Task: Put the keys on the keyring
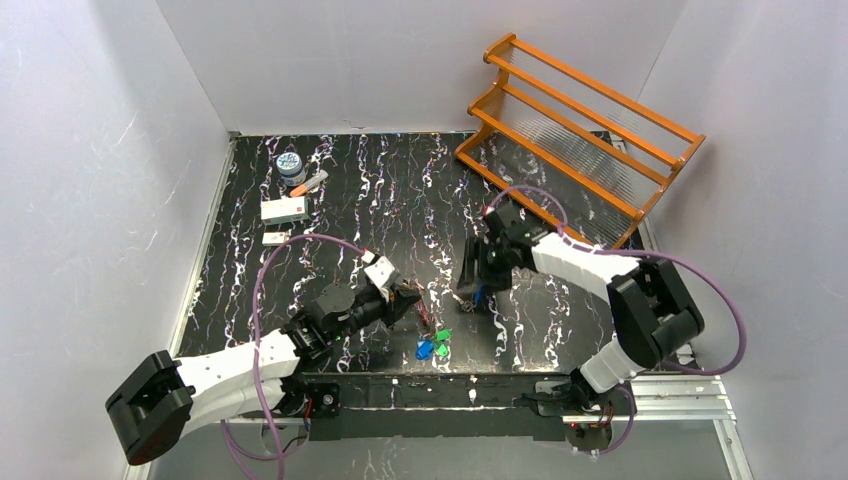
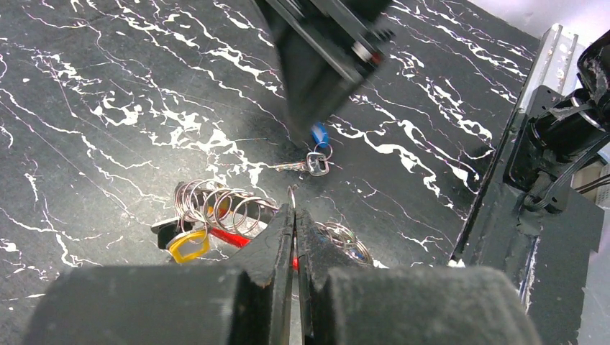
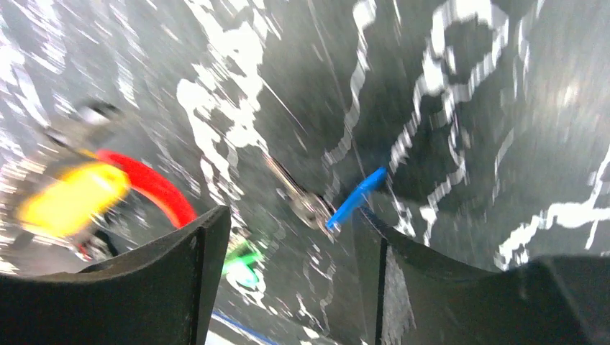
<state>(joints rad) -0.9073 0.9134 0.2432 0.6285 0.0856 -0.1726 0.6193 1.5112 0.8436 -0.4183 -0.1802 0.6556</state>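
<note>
Just below right gripper: blue-tagged key

keyring blurred, blue key tag half hidden

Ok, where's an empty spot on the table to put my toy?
Best spot: the bare middle of the table, between the jar and boxes on the left and the orange rack on the right. The front is crowded: the left gripper, the right gripper, the keyring and a blue-tagged key sit close together.
</note>
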